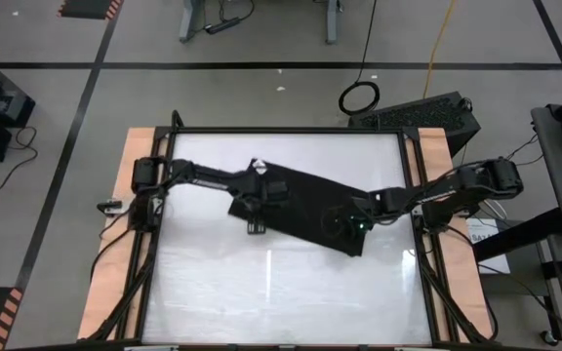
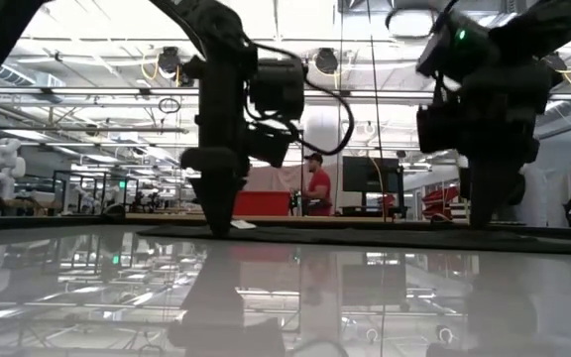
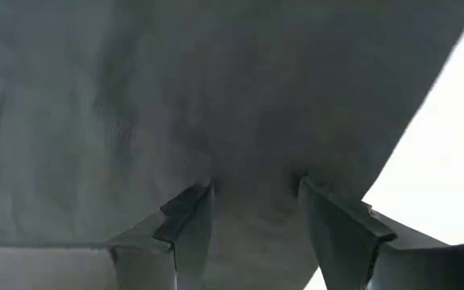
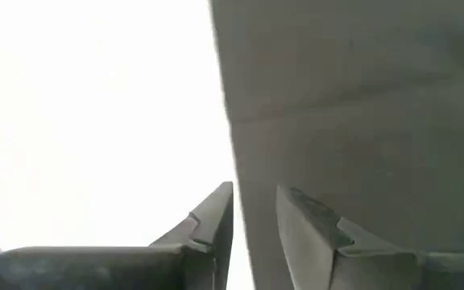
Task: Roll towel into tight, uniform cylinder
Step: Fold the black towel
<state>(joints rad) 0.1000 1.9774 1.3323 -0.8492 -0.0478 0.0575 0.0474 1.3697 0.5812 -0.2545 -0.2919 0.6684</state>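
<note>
High view: the towel (image 1: 305,207) is lying flat and unrolled across the middle of the white surface (image 1: 281,292). The left claw (image 1: 255,213) is being pressed on its left end, fingers apart. The right claw (image 1: 342,222) is being set astride its right edge, fingers narrowly parted. Gripping seems to be in hand; next, both edges are probably needing pinching and turning over evenly.

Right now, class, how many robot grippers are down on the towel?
2. The left gripper presses the towel near its left end; the right gripper is at its right edge.
</note>
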